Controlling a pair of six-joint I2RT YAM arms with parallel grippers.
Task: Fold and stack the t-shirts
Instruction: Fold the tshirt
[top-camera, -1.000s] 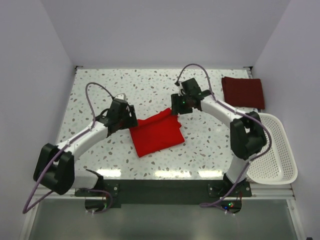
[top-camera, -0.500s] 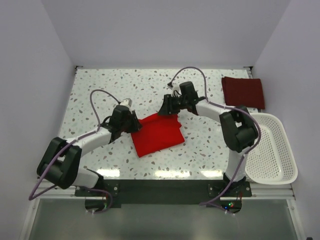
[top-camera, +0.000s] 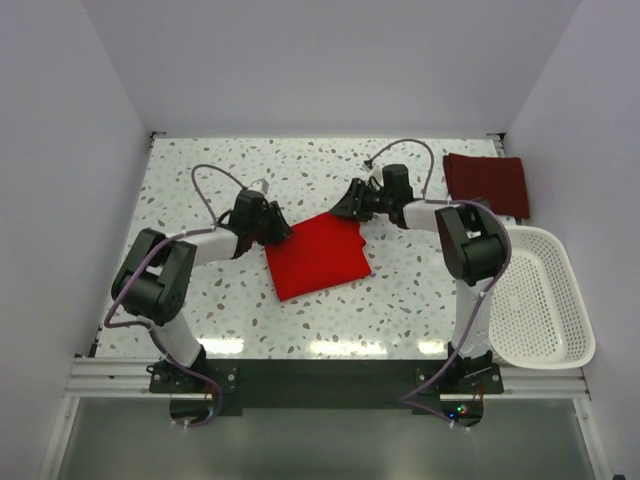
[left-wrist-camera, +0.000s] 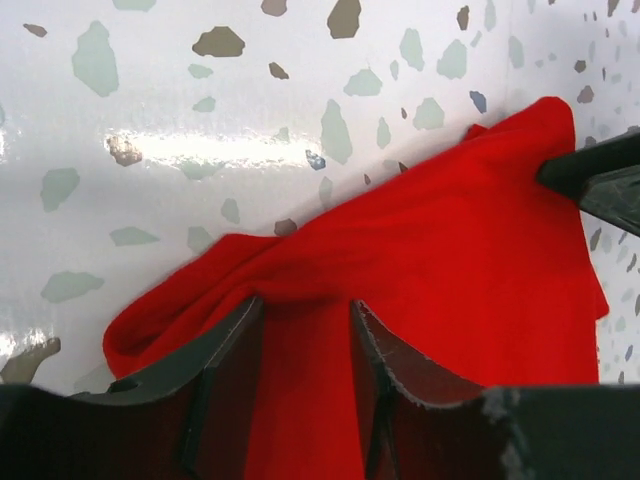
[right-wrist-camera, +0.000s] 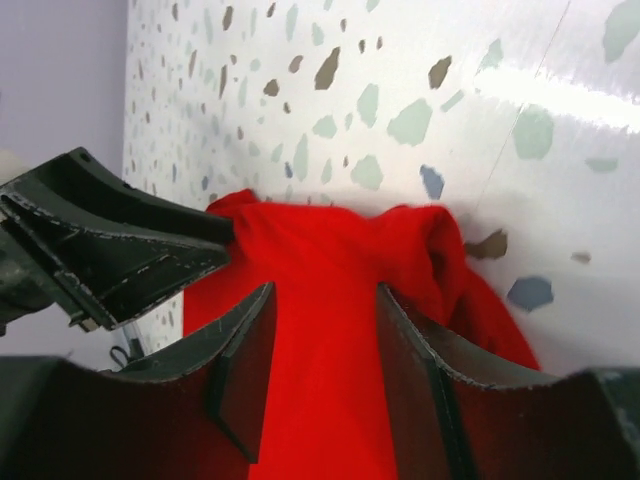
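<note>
Matt red cloth t-shirt (top-camera: 316, 255) on a glossy speckled table (top-camera: 200, 175); white plastic basket (top-camera: 540, 300).

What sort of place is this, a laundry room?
Probably a robot lab test cell: two white-and-black robot arms bolted at a speckled terrazzo-style table, plain white walls boxing it in, a bright red cloth t-shirt lying between them.

White basket (top-camera: 545, 300) (perhaps plastic), speckled table (top-camera: 300, 160)
</note>
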